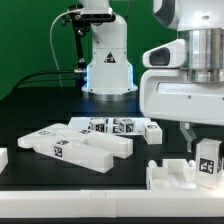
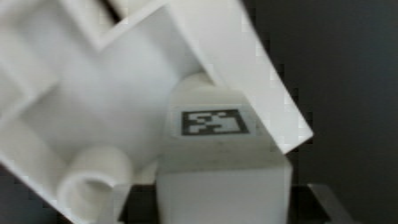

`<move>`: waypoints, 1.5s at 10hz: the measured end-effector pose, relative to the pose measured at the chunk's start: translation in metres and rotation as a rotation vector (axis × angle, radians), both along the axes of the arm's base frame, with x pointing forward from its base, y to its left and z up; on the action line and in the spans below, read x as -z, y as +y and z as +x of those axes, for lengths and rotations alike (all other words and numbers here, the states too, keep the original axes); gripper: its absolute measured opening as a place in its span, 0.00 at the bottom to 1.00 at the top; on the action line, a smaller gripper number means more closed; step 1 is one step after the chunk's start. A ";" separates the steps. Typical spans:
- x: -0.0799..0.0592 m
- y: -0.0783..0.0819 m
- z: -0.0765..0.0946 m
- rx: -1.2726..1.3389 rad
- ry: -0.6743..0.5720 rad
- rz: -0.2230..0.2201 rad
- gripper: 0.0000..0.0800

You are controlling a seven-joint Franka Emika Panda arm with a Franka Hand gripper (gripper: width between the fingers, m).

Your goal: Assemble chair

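Fingers (image 1: pixel 188 134): clenched on the tagged piece (image 1: pixel 207 160), near the exterior view's right edge.
Tagged piece: a white bar held upright, its black-and-white square tag facing the exterior camera. In the wrist view the same tag (image 2: pixel 217 122) sits in the middle of the picture.
Notched part (image 1: pixel 170 177): a low white chair part on the worktop (image 1: pixel 40 205), just beside the held piece. The blurred wrist view suggests they touch, but I cannot be sure.
Long slabs (image 1: pixel 75 148): white, lying flat at the exterior view's left, well apart from the fingers.
Tagged blocks (image 1: pixel 112 126): a row behind the slabs.
Arm base (image 1: pixel 108 65): at the back, centre.
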State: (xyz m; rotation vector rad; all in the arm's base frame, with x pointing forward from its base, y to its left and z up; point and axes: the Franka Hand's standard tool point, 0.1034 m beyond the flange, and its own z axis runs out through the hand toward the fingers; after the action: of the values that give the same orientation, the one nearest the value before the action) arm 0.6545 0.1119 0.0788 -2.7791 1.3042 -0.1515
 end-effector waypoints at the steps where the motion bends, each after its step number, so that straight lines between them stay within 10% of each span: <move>1: 0.000 -0.002 0.000 0.202 0.007 0.037 0.36; 5: 0.000 -0.003 -0.002 0.357 0.037 0.072 0.37; 7: 0.001 0.000 -0.003 0.055 0.024 0.026 0.76; 8: 0.001 0.002 -0.003 -0.139 0.016 0.005 0.80; 15: -0.001 0.001 0.003 -0.761 -0.043 -0.109 0.81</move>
State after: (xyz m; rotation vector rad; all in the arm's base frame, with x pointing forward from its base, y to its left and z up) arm 0.6579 0.1130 0.0799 -3.1072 0.1696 -0.2332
